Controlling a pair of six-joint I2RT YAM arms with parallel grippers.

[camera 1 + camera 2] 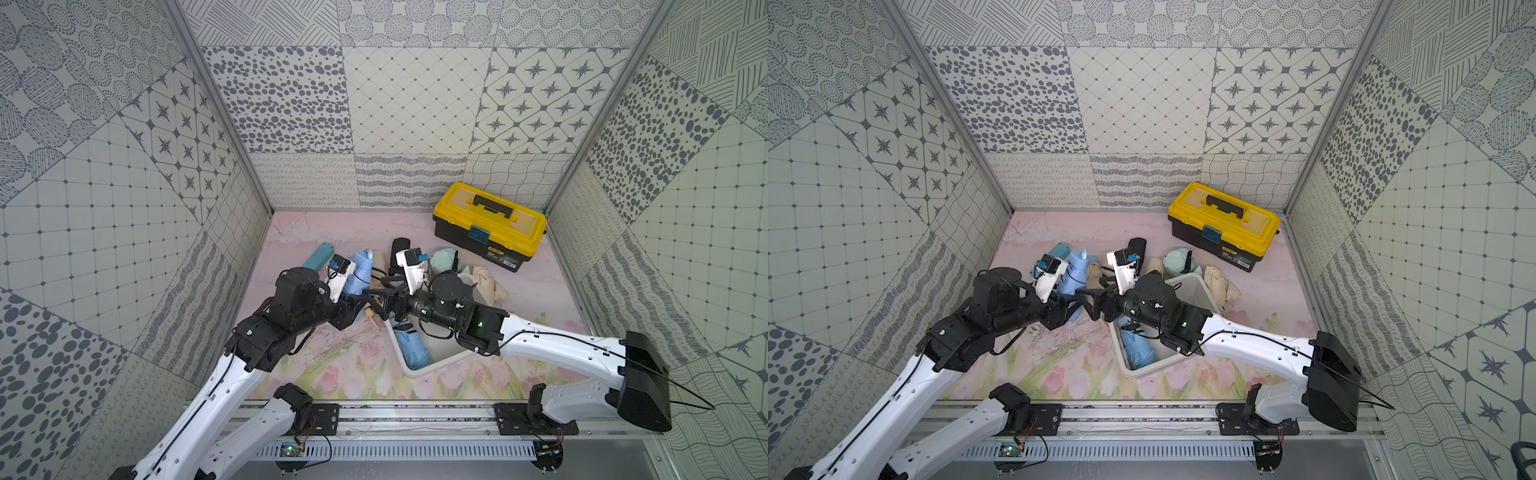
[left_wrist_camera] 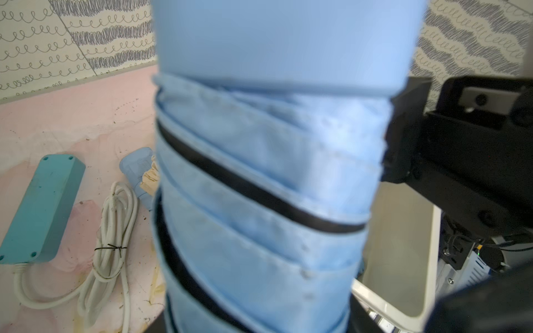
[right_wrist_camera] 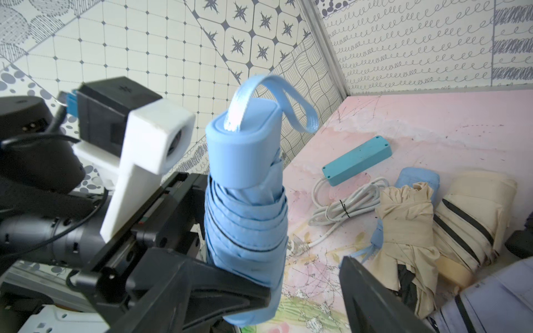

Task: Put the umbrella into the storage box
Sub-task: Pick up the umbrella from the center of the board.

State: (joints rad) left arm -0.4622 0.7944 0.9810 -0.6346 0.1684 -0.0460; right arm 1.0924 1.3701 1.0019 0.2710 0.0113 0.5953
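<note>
A folded light blue umbrella [image 3: 245,216] stands upright just left of the storage box, its strap loop on top. My left gripper [image 1: 359,303] is shut on its lower part, and the fabric [image 2: 259,173] fills the left wrist view and hides the jaws. My right gripper [image 3: 307,276] is open beside it. One finger of my left gripper crosses in front of the umbrella's bottom end and the right gripper's fingers stand well apart. The white storage box [image 1: 415,370] [image 1: 1133,370] lies under my right arm. A second blue umbrella [image 1: 411,349] lies inside it.
A yellow-lidded black toolbox [image 1: 490,224] sits at the back right. Behind the box lie beige umbrellas [image 3: 409,225], a mint one [image 1: 444,259] and a black one [image 1: 399,249]. A teal power strip [image 3: 357,161] with coiled white cable [image 3: 343,207] lies at the left.
</note>
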